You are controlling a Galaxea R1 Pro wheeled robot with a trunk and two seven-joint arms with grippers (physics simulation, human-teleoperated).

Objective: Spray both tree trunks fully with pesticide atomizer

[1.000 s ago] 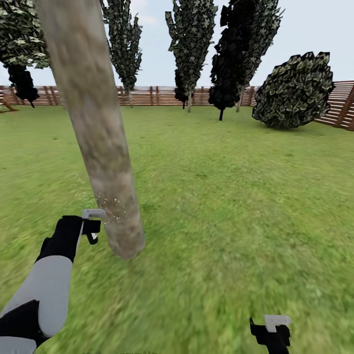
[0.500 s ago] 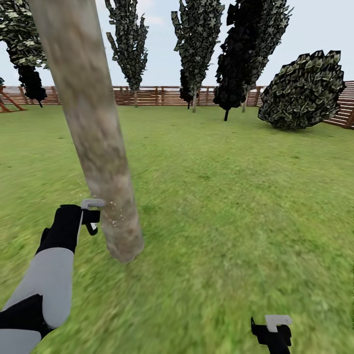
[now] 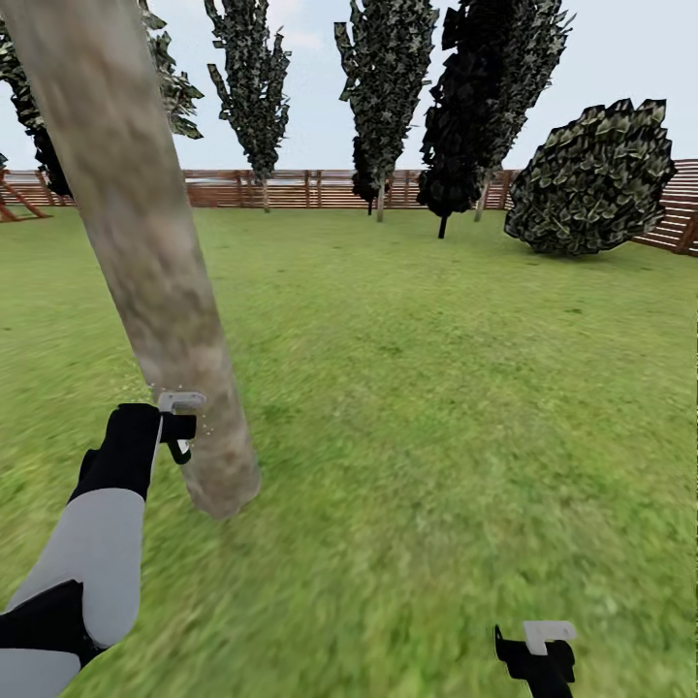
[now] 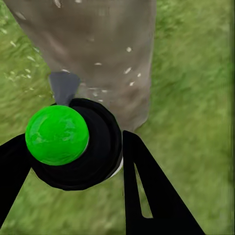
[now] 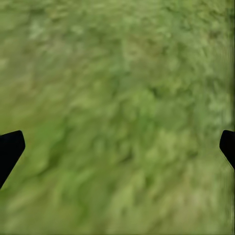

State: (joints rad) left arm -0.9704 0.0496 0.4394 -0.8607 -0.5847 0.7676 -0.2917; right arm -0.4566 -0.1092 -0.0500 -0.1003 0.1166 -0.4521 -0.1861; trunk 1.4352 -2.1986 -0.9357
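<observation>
Here the thick, mottled beige-grey tree trunk stands directly ahead of the left end effector, just beyond it, its long axis running up and leaning away toward the robot's left. The left arm is far the nearer; the right end effector hangs low over the grass, well apart from the trunk.

In the left wrist view the left end effector has its black fingers closed around the black-bodied pesticide atomizer with a round green cap, and the grey nozzle points at the bark close in front. Fine white specks of pesticide dot the lower bark there, thinly scattered, so coverage looks partial; much of the trunk above seems bare from here.

The right end effector is spread wide and holds nothing, with only blurred lawn beneath.

The green lawn is flat and open around the trunk base, giving room to circle. The brown slatted wooden fence and dark narrow trees stand well off.
</observation>
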